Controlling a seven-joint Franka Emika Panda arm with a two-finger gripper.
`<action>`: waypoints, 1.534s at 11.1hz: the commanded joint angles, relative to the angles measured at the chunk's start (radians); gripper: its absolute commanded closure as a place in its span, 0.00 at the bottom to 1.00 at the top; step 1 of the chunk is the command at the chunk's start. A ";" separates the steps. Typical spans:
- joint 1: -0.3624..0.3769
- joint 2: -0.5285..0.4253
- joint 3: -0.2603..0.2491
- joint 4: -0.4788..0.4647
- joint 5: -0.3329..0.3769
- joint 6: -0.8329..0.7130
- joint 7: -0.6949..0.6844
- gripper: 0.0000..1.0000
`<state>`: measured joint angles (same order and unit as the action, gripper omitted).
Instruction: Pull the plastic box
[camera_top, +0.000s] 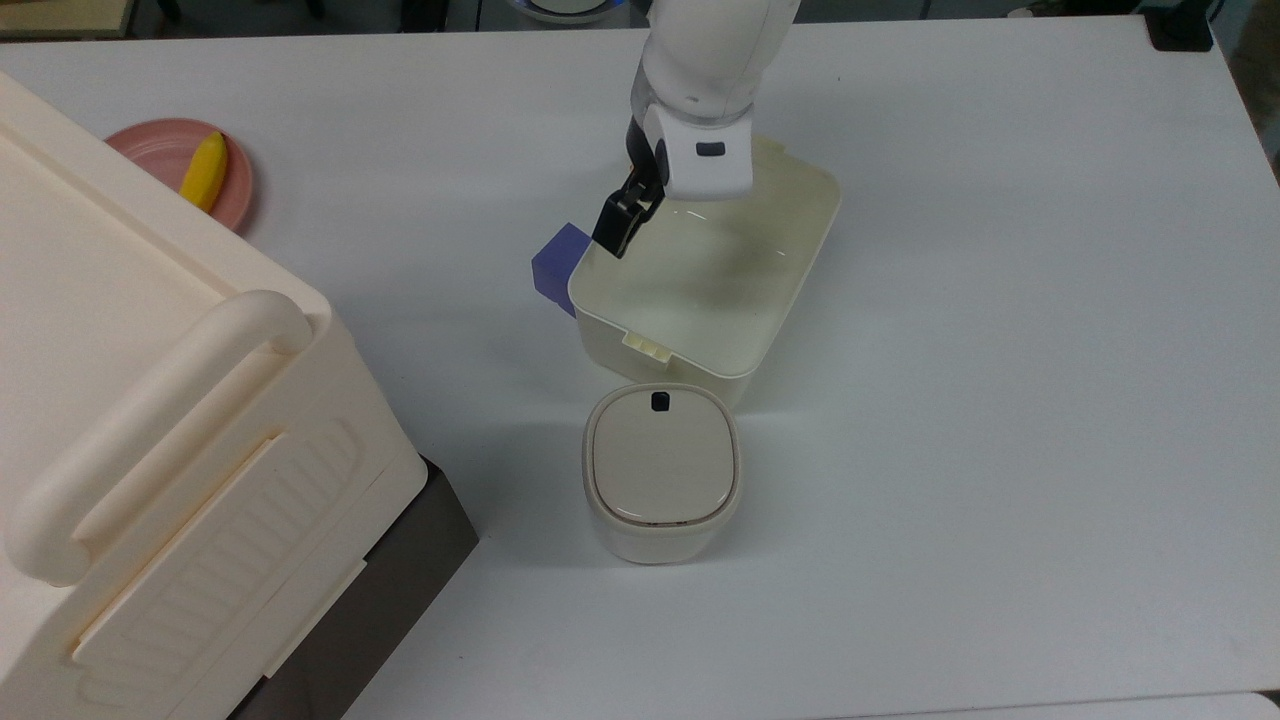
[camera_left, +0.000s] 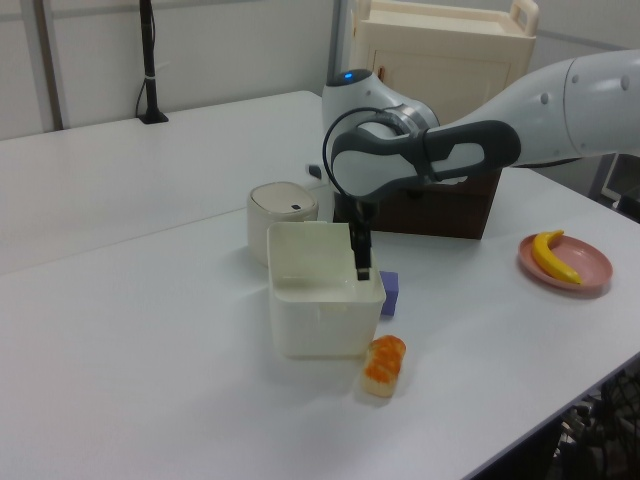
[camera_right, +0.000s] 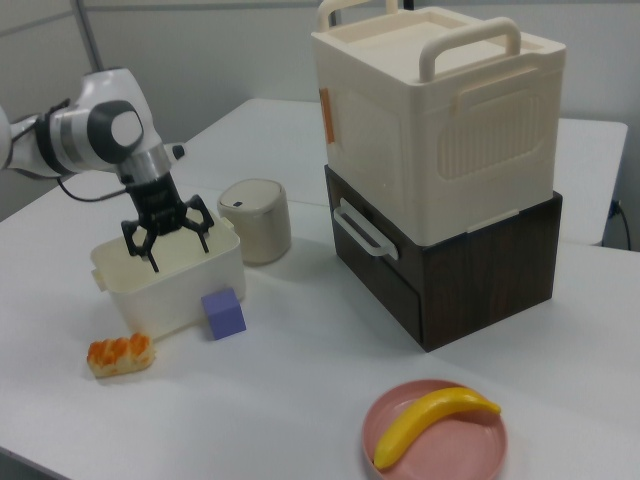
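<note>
Cream-white translucent plastic box sits between the purple cube and the beige-lidded round bin; my gripper, fingers spread wide, hooks its wall to drag it.

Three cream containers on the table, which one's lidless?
The plastic box under the gripper: open-topped, empty inside. The small round bin has a lid with a black button; the big case is closed, with a handle.

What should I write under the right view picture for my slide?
Robot gripper reaching into the plastic box, beside a purple cube.
</note>
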<state>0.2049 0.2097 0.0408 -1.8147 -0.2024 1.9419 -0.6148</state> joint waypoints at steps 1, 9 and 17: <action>0.051 -0.024 0.007 0.093 0.001 0.005 0.329 0.00; -0.028 -0.193 -0.104 0.231 0.059 -0.274 0.918 0.00; -0.189 -0.230 -0.110 0.242 0.240 -0.284 0.822 0.00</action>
<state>0.0456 0.0017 -0.0674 -1.5765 -0.0229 1.6853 0.2533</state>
